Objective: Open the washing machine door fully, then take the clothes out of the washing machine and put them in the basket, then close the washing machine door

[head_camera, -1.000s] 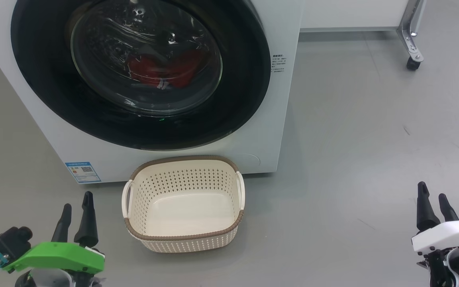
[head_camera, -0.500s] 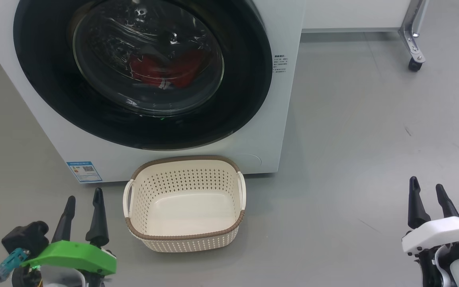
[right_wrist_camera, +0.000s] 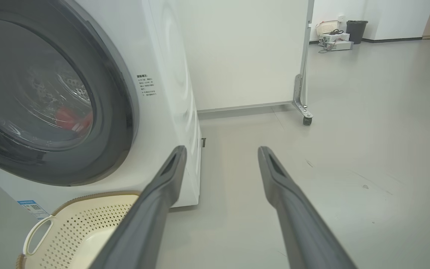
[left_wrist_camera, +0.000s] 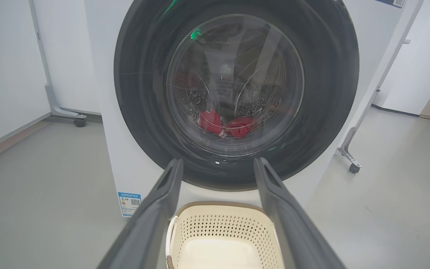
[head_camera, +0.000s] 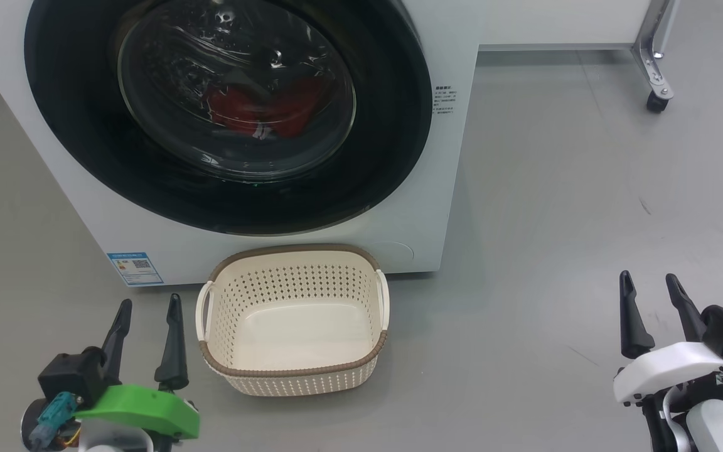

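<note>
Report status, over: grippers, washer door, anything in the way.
Left gripper and right gripper open, empty, short of the washer. Door shut, red clothes inside. Basket empty on the floor below the door, nothing blocking.

The head view looks steeply down on the big white front-loading washing machine (head_camera: 455, 176) and the cream perforated plastic basket (head_camera: 292, 382). The left wrist view faces the round glossy black door (left_wrist_camera: 140, 93) squarely, low and near; the right wrist view sees it obliquely. All share door and basket.

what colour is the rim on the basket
Brown, with a woven look, on the cream perforated basket; the head view shows it best.
</note>
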